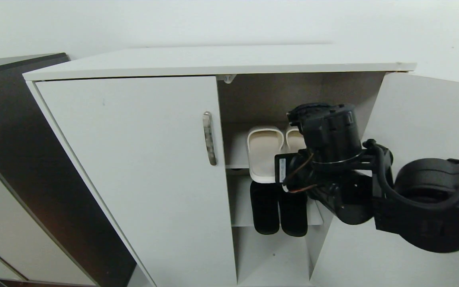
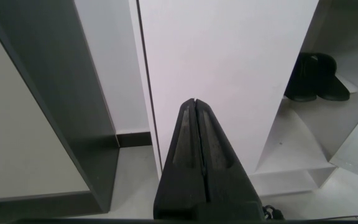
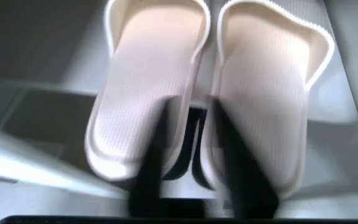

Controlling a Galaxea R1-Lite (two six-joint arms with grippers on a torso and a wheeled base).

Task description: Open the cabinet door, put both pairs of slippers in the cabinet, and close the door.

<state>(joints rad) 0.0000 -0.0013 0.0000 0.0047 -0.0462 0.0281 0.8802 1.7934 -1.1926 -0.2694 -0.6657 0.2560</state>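
Inside the cabinet point(image 1: 213, 59), the right pincer point(image 3: 190, 112) straddles the meeting inner rims of the white slippers point(image 1: 267, 155), which lie right at it on the upper shelf point(image 1: 235, 147). Whether it clamps the pair or has let go cannot be told. The black slippers point(image 1: 265, 207) sit on the shelf point(image 1: 240, 203) directly below the pincer. The open door point(image 1: 424, 119) stands to its right, the closed door point(image 1: 134, 159) with its handle point(image 1: 209, 138) to its left. The left pincer point(image 2: 194, 102) is clenched on nothing, low down and facing the closed door.

The likely trouble lies at the shelf edges. The heels of both pairs hang out past the front. If the right pincer backs out while snagged on the white rims, it could drag that pair off the shelf and down onto the black pair or the floor. Overhanging heels might also meet the door as it swings to and keep it from closing flush. The arm itself is close to the open door, so a careless retreat could knock it.

The count:
- two white slippers
- two black slippers
- two doors, one open and one closed
- one handle in sight
- two loaded shelves
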